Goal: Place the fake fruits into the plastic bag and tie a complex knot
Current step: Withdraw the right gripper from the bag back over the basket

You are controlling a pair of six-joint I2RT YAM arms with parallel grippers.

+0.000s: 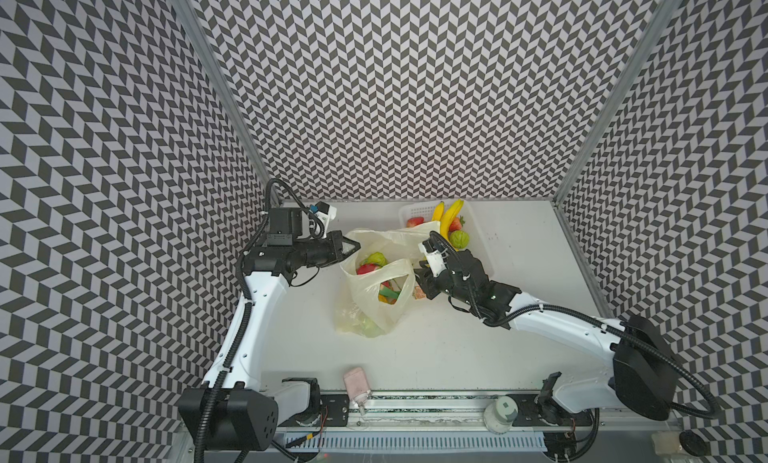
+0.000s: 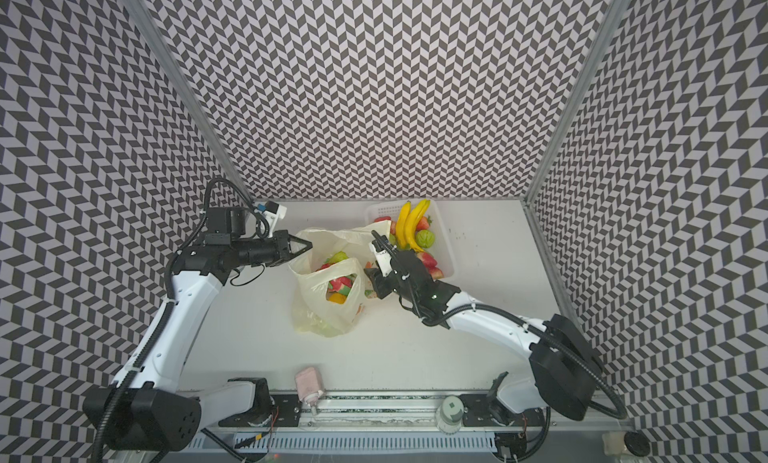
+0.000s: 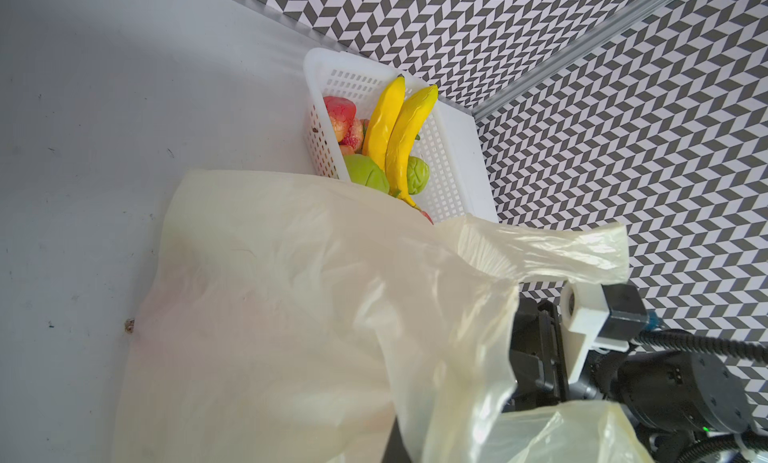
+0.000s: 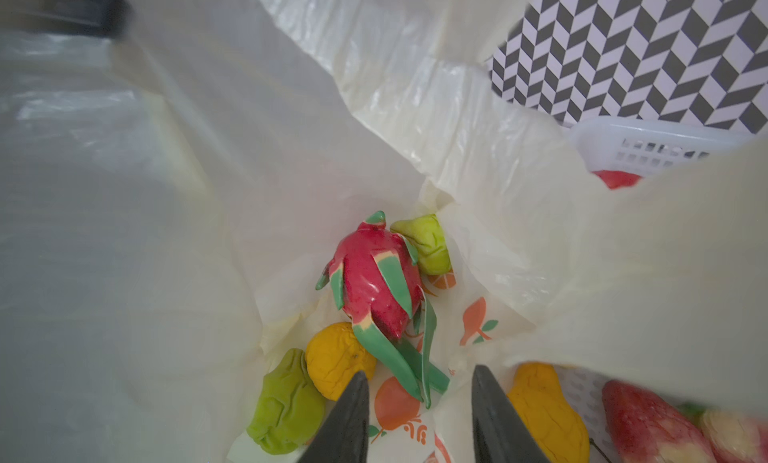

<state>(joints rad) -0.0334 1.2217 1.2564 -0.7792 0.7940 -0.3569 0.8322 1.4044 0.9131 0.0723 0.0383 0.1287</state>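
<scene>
Several fake fruits (image 4: 336,359), a red dragon fruit (image 4: 376,282) among them, lie inside the plastic bag (image 1: 374,299) just ahead of the right hand (image 4: 419,371), whose jaws stand apart and empty. The left hand (image 1: 351,245) is clamped on the bag's rim. Just beside the right hand, a white basket (image 1: 480,240) on the bench (image 1: 457,348) holds bananas (image 1: 451,218).
</scene>
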